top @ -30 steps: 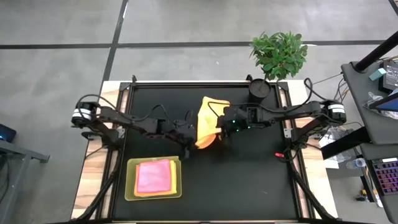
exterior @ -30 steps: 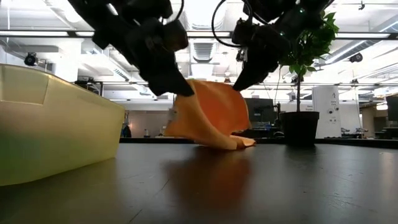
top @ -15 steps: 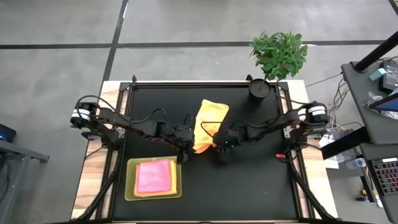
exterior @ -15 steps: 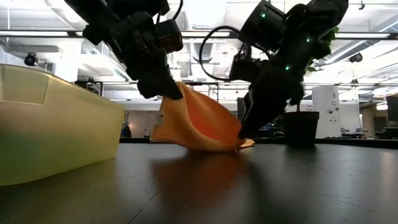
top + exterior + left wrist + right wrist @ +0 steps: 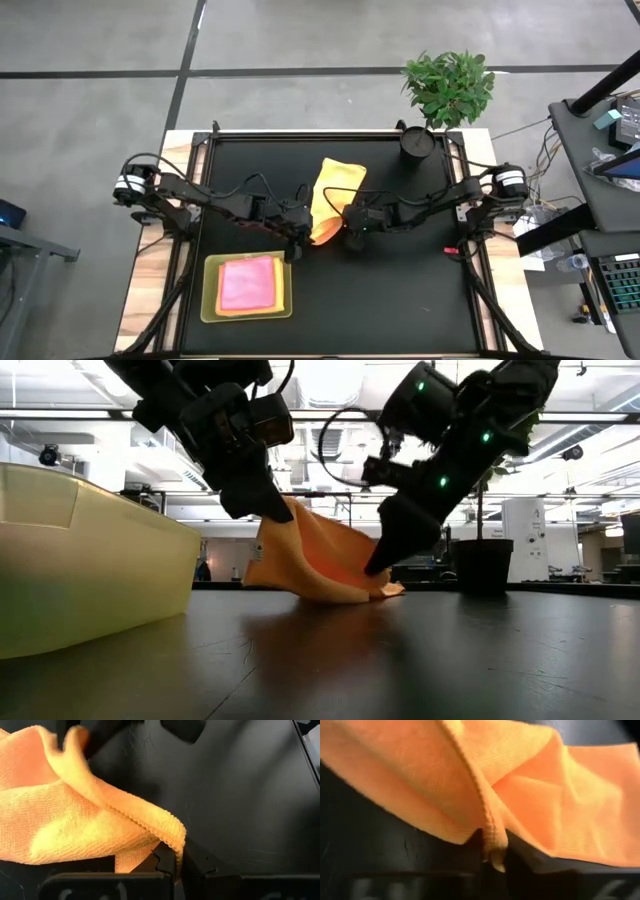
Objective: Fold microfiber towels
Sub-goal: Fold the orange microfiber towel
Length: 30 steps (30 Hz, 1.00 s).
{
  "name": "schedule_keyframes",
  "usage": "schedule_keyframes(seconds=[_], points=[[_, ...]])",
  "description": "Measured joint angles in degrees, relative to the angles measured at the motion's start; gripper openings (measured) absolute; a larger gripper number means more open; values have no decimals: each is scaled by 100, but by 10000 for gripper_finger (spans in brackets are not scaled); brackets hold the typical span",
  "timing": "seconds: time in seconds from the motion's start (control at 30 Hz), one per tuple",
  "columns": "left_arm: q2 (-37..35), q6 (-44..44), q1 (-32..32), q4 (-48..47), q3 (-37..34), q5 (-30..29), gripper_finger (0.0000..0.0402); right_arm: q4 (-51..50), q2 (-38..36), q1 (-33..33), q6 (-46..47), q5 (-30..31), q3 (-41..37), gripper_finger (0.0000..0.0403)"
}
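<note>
So rn it looks like pre-fold on the orange towel [image 5: 331,200], which sits about center of the black table [image 5: 400,290], partly lying flat and partly hauled up off the surface. Left gripper [image 5: 297,228] is pinched tight on a hemmed edge of it; the left wrist view shows the cloth's rim going right down btwn its fingers [image 5: 167,862], so that one's def clamped on the towel. Right gripper [image 5: 347,222] is just beside the towel's other near corner, and in the right wrist view a fold of the hem sits btwn its fingers [image 5: 492,851], so imo it's closed on that corner too. From the low view both arms come down from above, left one angled in from the tray side and holding its edge well up, right one reaching lower w/ its tip almost at the table, so the cloth drapes like a tent btwn them. Next move, just my guess: both need to lift their corners and draw them apart to spread the towel out in the air, w/o one side dragging or the cloth bunching. Near the front-left of the table is the translucent green tray [image 5: 210,300] w/ a pink towel [image 5: 247,283] on top of a stack in it, prob the done pile. Potted plant [image 5: 448,88] at the far right corner, well apart from the action.
</note>
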Motion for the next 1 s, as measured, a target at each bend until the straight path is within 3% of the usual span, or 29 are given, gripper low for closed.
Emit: schedule_keyframes(seconds=[0.07,0.13,0.37,0.57,0.8,1.0], points=[[-1,0,0,-7,0,-2,0,-130,-167,11,-131,-1,2,43],[-35,0,0,-61,1,-2,0,-287,-389,10,-300,-2,0,20],[-552,209,0,-1097,346,-42,0,-1217,-1497,-7,-884,6,423,9],[-1360,672,15,-2013,855,-318,0,-2097,-2187,-7,-1642,1,1451,9],[-2167,1496,203,-2566,1469,-529,0,-3214,-2106,-193,-2465,1,3028,9],[-2601,1863,807,-3074,1881,-544,0,-3691,-1695,-709,-3223,53,3949,9]])
